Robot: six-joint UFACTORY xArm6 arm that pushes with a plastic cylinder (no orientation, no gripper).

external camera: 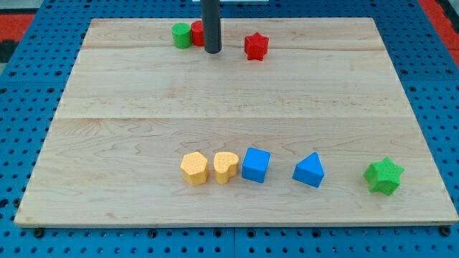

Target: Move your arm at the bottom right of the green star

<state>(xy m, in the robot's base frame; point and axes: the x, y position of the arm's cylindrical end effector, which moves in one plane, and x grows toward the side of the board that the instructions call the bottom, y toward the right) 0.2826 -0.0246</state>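
The green star (384,175) lies near the board's bottom right corner. My tip (213,51) is at the view's top, far up and left of the green star, just right of a red block (198,33) that the rod partly hides. A green round block (181,35) sits left of that red block. A red star (256,46) lies right of my tip.
Along the lower part of the wooden board (129,143) runs a row: a yellow hexagon block (194,168), a yellow heart block (226,167), a blue cube (256,165) and a blue triangle block (309,170). Blue pegboard surrounds the board.
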